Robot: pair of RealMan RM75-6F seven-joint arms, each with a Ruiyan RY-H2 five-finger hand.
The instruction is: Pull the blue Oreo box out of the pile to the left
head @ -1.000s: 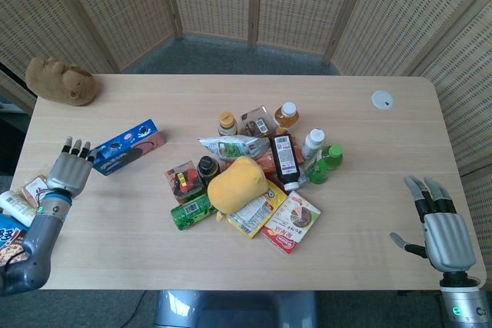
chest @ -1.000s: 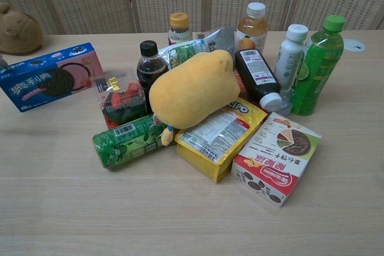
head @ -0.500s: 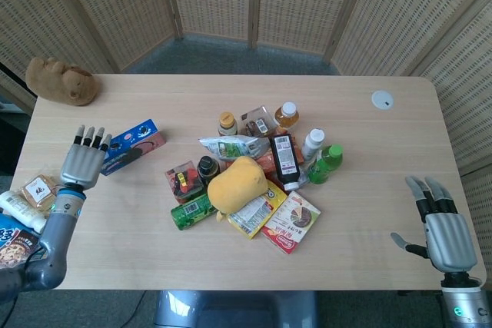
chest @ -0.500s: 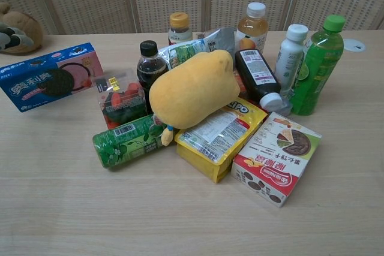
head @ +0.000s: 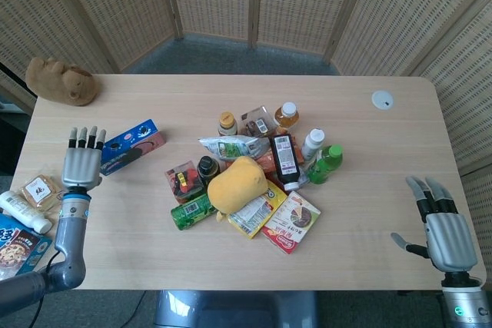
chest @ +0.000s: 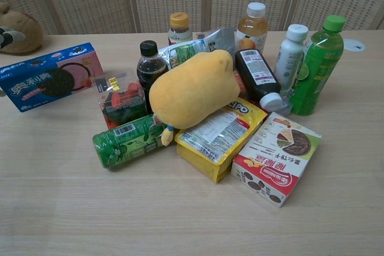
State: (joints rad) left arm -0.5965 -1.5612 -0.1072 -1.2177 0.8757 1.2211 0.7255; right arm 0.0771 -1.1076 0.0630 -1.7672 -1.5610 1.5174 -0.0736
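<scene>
The left hand (head: 82, 164) hovers flat over the bench (head: 154, 251), fingers straight and slightly apart, holding nothing — its fingertips just beside the left end of the blue Oreo box (head: 131, 146). The box lies clear of the pile, apart from the strawberry tub (head: 183, 180) and green can (head: 192, 210). The right hand (head: 443, 230) hovers at the bench's far right edge, fingers extended and empty. A yellow plush (head: 237, 183) tops the pile; a brown plush (head: 61, 81) sits at the back-left corner.
</scene>
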